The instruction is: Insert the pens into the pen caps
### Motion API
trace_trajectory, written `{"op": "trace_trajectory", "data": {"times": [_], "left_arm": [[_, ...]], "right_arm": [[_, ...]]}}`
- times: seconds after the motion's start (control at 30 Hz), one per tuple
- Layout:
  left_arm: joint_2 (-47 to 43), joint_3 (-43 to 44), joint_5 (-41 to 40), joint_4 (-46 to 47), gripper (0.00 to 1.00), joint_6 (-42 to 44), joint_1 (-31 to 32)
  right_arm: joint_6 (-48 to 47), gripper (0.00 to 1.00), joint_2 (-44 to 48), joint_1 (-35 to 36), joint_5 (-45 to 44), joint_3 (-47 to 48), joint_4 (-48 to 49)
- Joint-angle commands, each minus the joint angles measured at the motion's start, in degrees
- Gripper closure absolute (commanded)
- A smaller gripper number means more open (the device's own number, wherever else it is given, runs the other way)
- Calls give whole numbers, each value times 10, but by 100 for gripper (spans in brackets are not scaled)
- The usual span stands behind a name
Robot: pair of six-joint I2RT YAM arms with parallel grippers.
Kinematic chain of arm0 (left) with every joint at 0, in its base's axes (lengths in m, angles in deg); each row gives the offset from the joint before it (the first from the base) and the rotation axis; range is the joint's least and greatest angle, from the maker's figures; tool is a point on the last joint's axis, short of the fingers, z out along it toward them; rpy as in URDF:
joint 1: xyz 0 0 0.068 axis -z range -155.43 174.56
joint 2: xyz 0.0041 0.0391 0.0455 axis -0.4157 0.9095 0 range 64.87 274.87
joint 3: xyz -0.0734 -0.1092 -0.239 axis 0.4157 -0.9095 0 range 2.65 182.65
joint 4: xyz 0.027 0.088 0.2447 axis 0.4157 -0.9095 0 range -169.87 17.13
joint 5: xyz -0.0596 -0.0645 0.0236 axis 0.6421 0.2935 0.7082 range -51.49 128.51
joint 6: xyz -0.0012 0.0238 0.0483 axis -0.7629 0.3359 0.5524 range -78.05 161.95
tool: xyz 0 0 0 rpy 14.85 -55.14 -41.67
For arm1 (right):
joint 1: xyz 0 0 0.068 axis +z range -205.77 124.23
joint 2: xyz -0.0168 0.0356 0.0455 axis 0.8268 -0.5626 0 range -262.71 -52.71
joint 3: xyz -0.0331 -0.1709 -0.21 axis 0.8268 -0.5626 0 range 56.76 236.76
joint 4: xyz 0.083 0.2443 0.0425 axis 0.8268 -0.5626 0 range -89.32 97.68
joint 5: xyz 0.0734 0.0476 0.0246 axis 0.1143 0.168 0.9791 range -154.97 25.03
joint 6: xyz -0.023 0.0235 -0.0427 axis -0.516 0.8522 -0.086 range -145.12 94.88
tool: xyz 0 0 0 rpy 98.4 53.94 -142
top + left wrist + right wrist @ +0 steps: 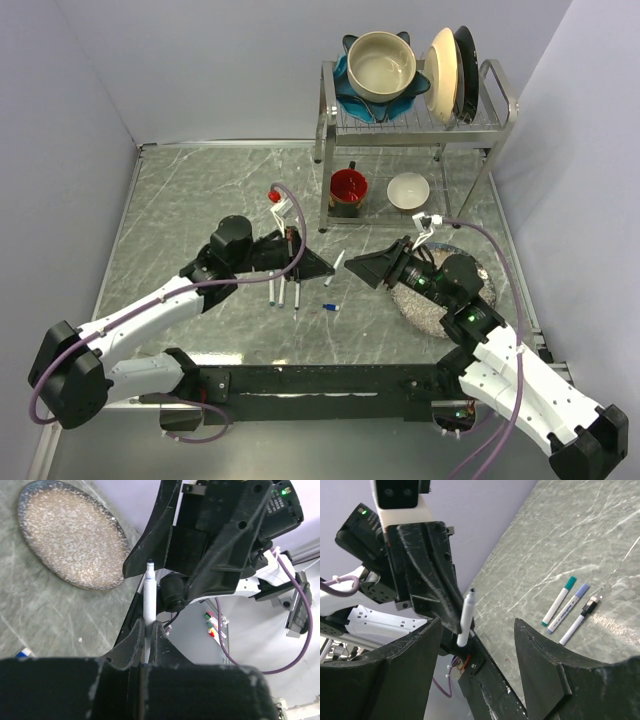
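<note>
A: Pen (149,595) location?
B: Pinched in the left gripper (148,627), jaws narrow on the lower barrel. It's uncapped and held above the desk (190,200) mid-scene, with its tip aimed toward the back.
A: Right jaws?
B: Spread wide and holding nothing. The mouth faces the pen from just right of it, and I can't tell if they touch.
A: Other pens?
B: Three capped pens (567,608) lie side by side on the desk, just near-left of the left gripper. Their ends are teal, light blue and black.
A: Loose caps?
B: One blue cap (330,307) lies flat on the desk, near side of both grippers and apart from the three pens.
A: Anything else?
B: Speckled plate (70,535) on the desk at right, partly under the right arm.
</note>
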Motion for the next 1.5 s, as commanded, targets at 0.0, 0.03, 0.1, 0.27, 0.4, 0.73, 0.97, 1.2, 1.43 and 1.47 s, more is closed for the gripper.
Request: {"op": "trace_trajectory", "data": {"times": [0.0,0.03,0.1,0.27,0.4,0.73,0.97,1.2,1.43,1.47], "left_arm": [[-4,-5,-1,56,99,-15,15],[-5,-5,-2,55,99,-15,19],[-5,-6,-4,60,99,-18,24],[3,-6,-11,69,99,-23,42],[9,-4,-4,79,99,-26,51],[18,-2,33,86,64,-16,59],[27,-1,47,69,73,1,60],[22,-7,47,48,99,24,62],[-29,0,-90,-62,99,77,61],[-46,2,-113,-74,99,90,59]], "right_arm": [[10,36,1,15,-25,13,41],[11,40,0,17,-25,12,44],[11,43,-5,24,-24,14,48],[3,51,-17,49,-31,21,57],[-3,81,-17,63,-37,25,62],[-40,100,-27,97,-29,49,58],[-52,100,-32,104,-44,59,48],[-60,100,-40,105,-49,74,38],[13,45,-40,105,-103,84,-46],[26,42,-37,105,-118,87,-61]]}}
